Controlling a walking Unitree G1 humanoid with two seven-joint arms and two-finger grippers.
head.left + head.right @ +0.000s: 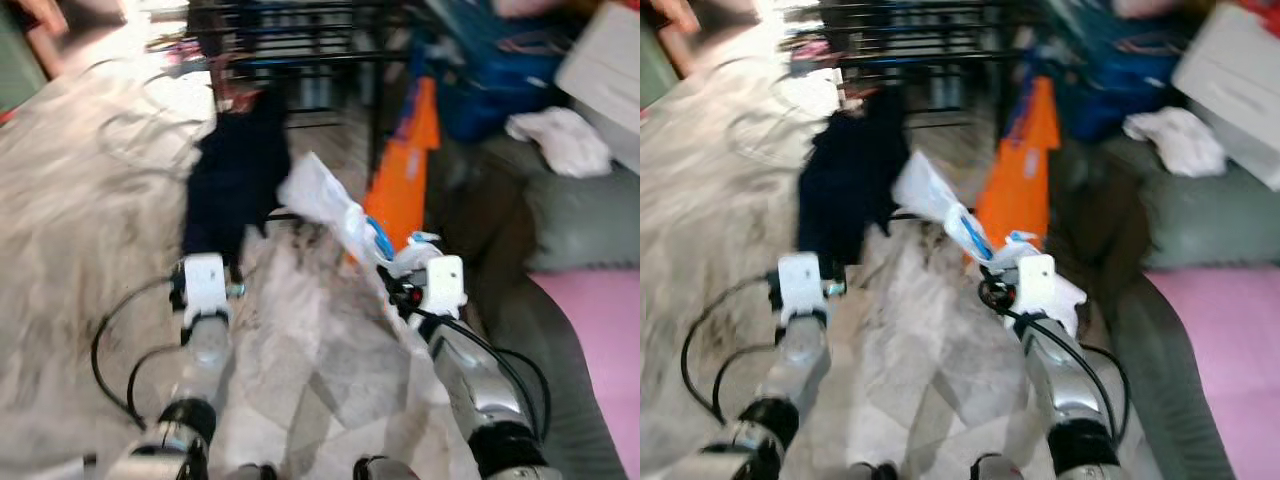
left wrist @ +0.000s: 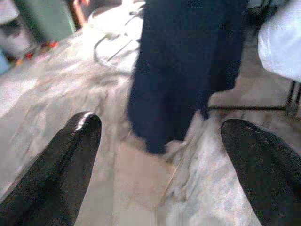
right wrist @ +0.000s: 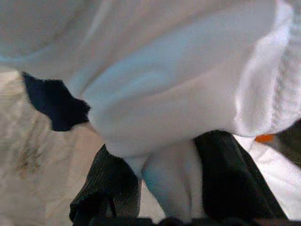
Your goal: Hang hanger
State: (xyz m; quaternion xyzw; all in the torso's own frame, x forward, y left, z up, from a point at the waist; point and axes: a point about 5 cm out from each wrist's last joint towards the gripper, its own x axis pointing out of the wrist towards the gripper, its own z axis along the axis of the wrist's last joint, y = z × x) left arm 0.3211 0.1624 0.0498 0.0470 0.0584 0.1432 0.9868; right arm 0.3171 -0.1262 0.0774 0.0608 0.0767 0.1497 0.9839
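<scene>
A white garment (image 1: 322, 198) hangs crumpled in front of me, and my right gripper (image 3: 160, 160) is shut on a fold of it. A short blue strip (image 1: 381, 240) shows in the cloth near that gripper; the blur hides whether it is the hanger. A dark navy garment (image 1: 236, 170) hangs from a black rack (image 1: 290, 40) ahead on the left. My left gripper (image 2: 160, 127) is open just short of the navy garment's (image 2: 188, 66) lower hem, with nothing between its fingers.
An orange sheet (image 1: 405, 170) leans beside the rack. Right of it stand a blue bag (image 1: 490, 70), a grey couch with a white cloth (image 1: 560, 140) and a pink surface (image 1: 600, 330). Black cable (image 1: 110, 350) loops over the marble floor at my left.
</scene>
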